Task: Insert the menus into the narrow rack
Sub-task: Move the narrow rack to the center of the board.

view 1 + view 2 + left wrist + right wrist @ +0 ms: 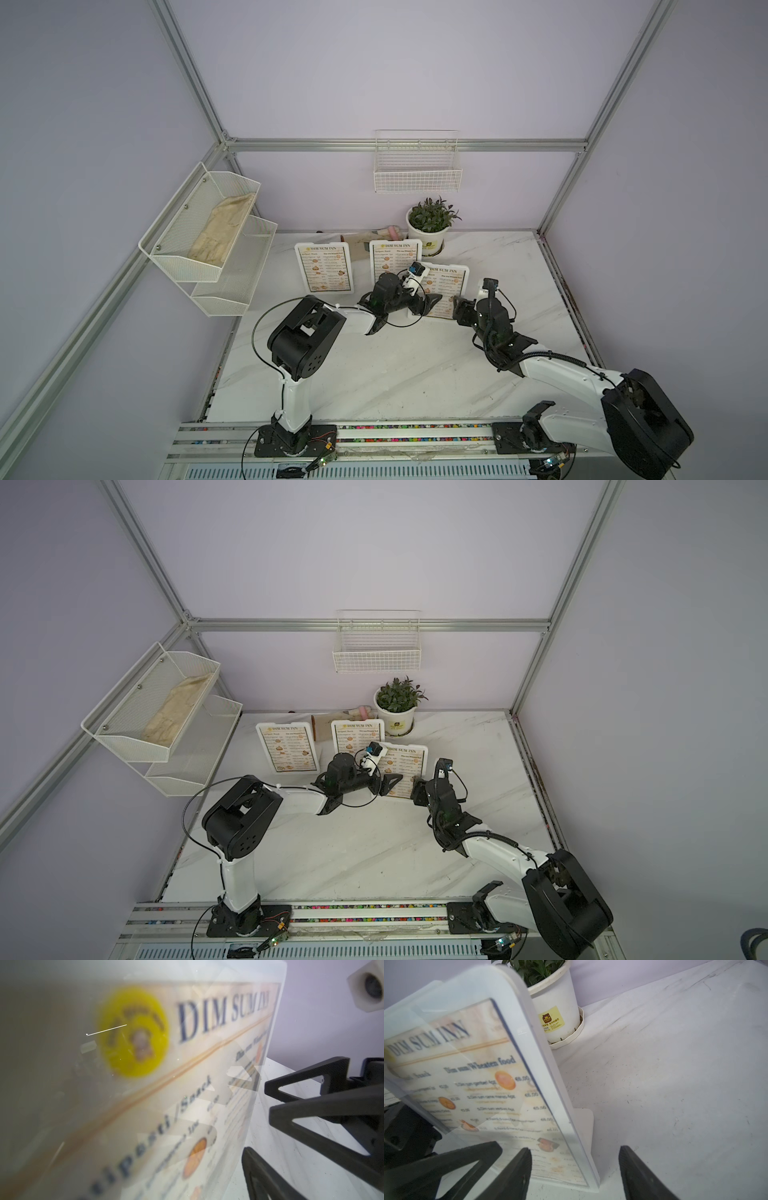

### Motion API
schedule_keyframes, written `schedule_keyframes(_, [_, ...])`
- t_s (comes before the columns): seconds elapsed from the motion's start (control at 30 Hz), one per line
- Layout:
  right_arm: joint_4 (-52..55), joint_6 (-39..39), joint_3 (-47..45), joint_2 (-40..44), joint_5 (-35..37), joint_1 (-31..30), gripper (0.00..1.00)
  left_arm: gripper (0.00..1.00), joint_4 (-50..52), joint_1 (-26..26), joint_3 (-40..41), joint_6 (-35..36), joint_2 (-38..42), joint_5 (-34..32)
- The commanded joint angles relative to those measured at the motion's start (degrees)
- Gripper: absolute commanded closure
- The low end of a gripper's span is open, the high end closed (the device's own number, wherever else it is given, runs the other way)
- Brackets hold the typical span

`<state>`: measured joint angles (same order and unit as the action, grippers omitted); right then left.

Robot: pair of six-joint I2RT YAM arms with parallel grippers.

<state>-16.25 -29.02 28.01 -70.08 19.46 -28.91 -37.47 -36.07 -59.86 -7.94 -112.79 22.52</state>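
Note:
Three "DIM SUM INN" menus in clear stands sit upright at the back of the marble table: left menu (325, 268), middle menu (394, 257) and right menu (448, 291). My left gripper (426, 305) is open at the right menu's left edge. That menu fills the left wrist view, with one finger (256, 1176) just clear of its edge and the other hidden. My right gripper (575, 1167) is open astride the same menu's (500, 1093) right lower corner, touching nothing. The narrow rack (417, 176), white wire, hangs empty on the back wall.
A potted plant (430, 226) stands just behind the middle and right menus. A two-tier white mesh shelf (232, 266) on the left wall holds a beige cloth (222, 232). A brown card (358, 245) and a pinkish object (390, 230) lie by the back wall.

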Motion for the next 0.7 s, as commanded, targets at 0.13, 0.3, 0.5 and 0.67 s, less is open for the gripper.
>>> schedule_keyframes(0.13, [-0.18,-1.76,0.55,-1.49,-2.39,4.59,0.31,0.16,3.99,-1.79,-10.15,-0.85,-5.30,0.82])
schedule_keyframes(0.3, [-0.27,-1.62,-0.30,-0.19,-2.35,4.92,0.32,0.16,5.25,-3.03,-10.66,-0.28,-5.29,-2.02])
schedule_keyframes(0.5, [1.18,-2.00,-2.17,4.61,-2.50,4.92,0.32,0.14,5.13,-3.73,-8.71,-0.23,-3.96,-3.08])
schedule_keyframes(0.67, [2.43,-2.79,-3.07,6.69,-3.40,4.91,0.33,0.13,5.47,-4.00,-10.89,-0.24,-5.40,-3.54])
